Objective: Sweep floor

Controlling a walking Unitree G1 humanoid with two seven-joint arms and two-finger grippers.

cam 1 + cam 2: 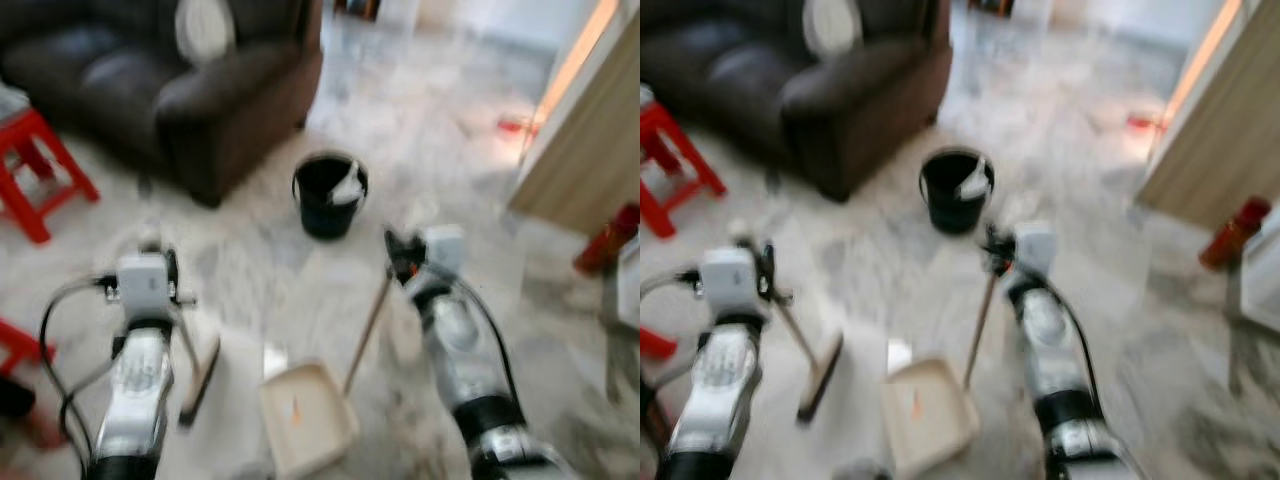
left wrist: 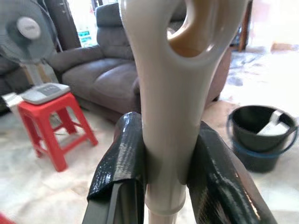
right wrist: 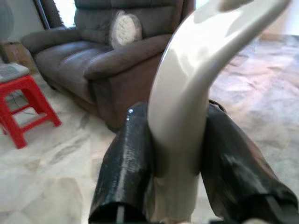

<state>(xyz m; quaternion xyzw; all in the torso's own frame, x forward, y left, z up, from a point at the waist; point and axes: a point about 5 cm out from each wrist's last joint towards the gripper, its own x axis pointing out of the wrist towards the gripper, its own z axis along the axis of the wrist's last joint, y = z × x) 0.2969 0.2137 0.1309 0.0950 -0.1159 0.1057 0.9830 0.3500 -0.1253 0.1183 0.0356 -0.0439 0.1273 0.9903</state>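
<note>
Marble floor ahead holds a black bucket (sofa beside); left claw grips broom handle, right claw dustpan handle.

Looking forward and down from head height onto marble floor, both eye views blurred and sharing the black bucket, the dark sofa and both silver arms. Mounted on each wrist, pressed very close against black fingers and a pale handle. Facing outward at low height toward the same sofa, red stool and bucket.
</note>
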